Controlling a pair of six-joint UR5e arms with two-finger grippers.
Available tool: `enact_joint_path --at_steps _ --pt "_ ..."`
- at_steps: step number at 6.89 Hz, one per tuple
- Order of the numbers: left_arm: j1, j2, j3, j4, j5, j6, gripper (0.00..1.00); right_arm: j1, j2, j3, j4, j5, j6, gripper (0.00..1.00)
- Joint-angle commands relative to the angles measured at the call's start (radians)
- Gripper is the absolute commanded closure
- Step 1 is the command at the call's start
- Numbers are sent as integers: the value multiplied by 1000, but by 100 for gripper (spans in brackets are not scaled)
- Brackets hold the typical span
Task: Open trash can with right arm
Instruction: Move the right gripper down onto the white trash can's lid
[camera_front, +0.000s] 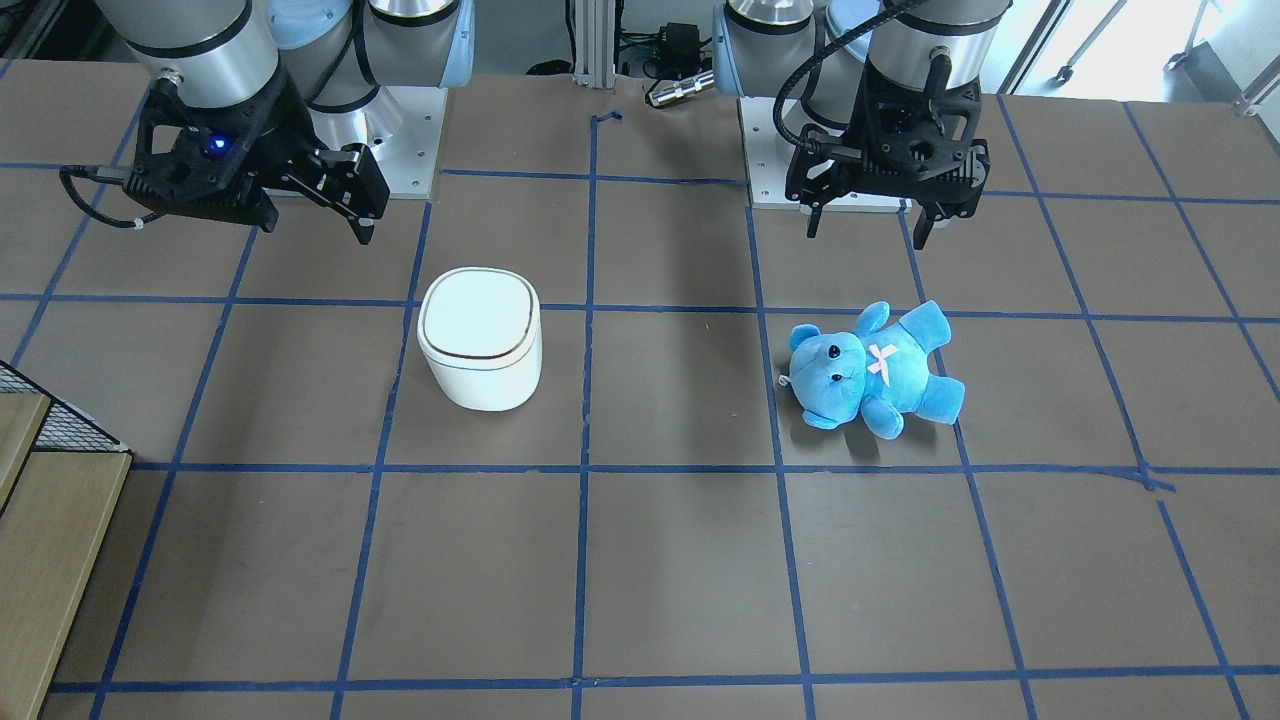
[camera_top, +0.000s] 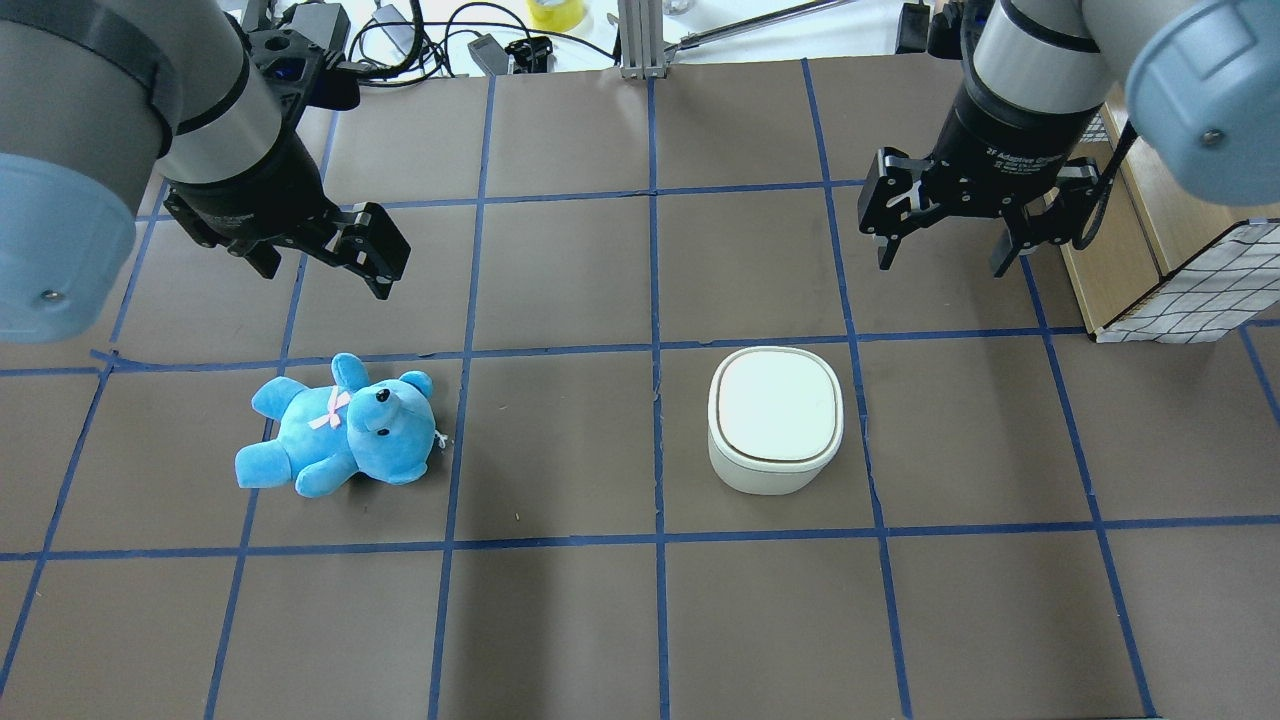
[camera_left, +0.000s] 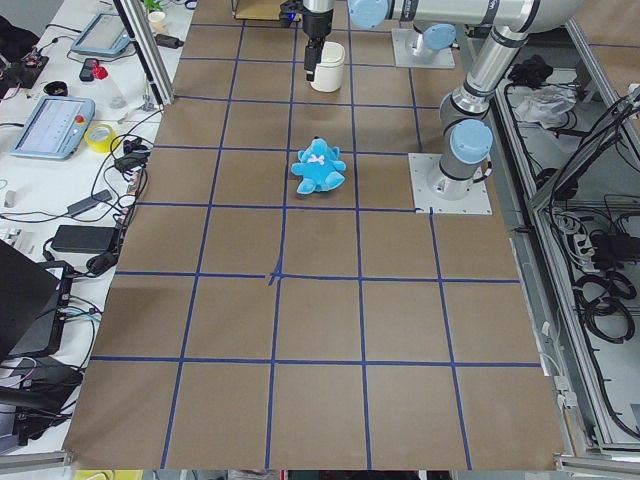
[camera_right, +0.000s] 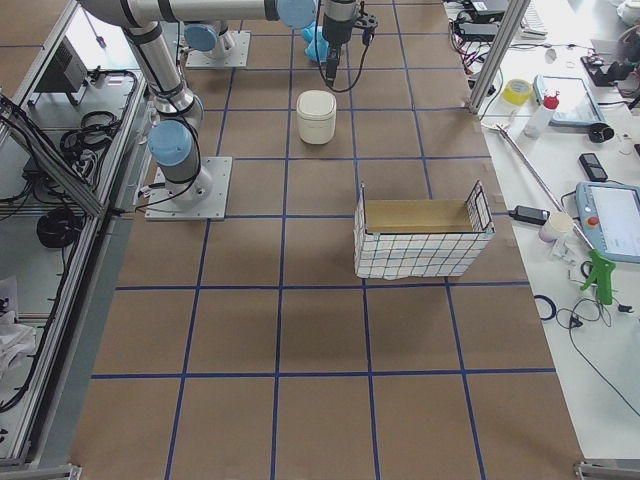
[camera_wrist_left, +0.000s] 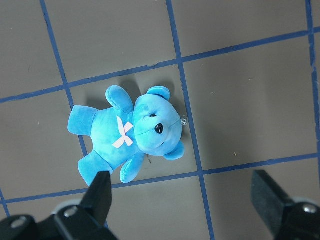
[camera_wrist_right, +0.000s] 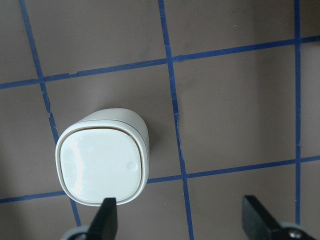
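The trash can (camera_top: 775, 420) stands upright on the robot's right half of the table (camera_top: 560, 620), inside one square of the blue tape lines (camera_top: 655, 300). Its far edge reaches the line on that side. Its white lid (camera_wrist_right: 100, 162) lies flat and shut, with the thin dark rim line running unbroken around it. In the right wrist view a small round mark shows near one corner of the lid, possibly a dimple.

The right gripper (camera_top: 943, 262) hangs above the table, clear of the can and offset toward the robot's right of it. Its two fingers are spread wide and nothing is between them. In its own wrist view the can sits low and to the left, close to one fingertip (camera_wrist_right: 107, 216), not between the pair. A blue light glows on its black body.

Beyond it, at the table's right edge, stands a wire-sided box (camera_right: 420, 240) with a tan inside.

Well apart on the left half, a blue teddy bear (camera_top: 340, 437) lies on its back with a pink bow on its chest. The left gripper (camera_front: 865, 232) hangs above the table near it. Its fingers are also wide apart and hold nothing.
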Motion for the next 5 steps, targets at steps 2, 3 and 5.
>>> enact_joint_path --at_steps 2,3,5 --pt "0 0 0 0 0 0 0 5 0 52 -2 41 10 99" --pt "0 0 0 0 0 0 0 7 14 59 -5 76 9 100" --pt "0 0 0 0 0 0 0 7 23 138 -52 95 7 100"
